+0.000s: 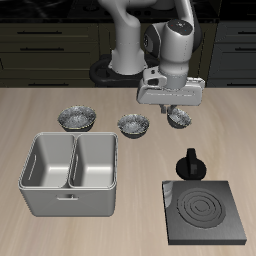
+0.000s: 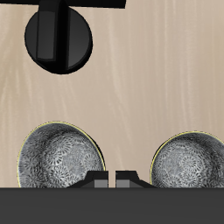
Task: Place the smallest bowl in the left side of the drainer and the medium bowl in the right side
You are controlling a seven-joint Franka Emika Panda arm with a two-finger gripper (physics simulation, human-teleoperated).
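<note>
The smallest bowl (image 1: 182, 119) (image 2: 61, 157), dark-rimmed with a speckled silver inside, is held tilted just above the back of the table, partly hidden by my gripper in the exterior view. The medium bowl (image 1: 134, 124) (image 2: 188, 160) lies beside it, towards the drainer's side. My gripper (image 1: 174, 108) (image 2: 113, 181) hovers above the table beside the medium bowl. Its fingertips are closed on the smallest bowl's rim. The drainer (image 1: 70, 186), a light grey tub with two compartments, stands nearer the front edge; both compartments hold nothing.
The widest alike bowl (image 1: 76, 119) sits behind the drainer. A black square stove plate (image 1: 205, 210) with ring marks lies near the front edge. A black round knob (image 1: 190, 163) (image 2: 57, 39) stands just behind it.
</note>
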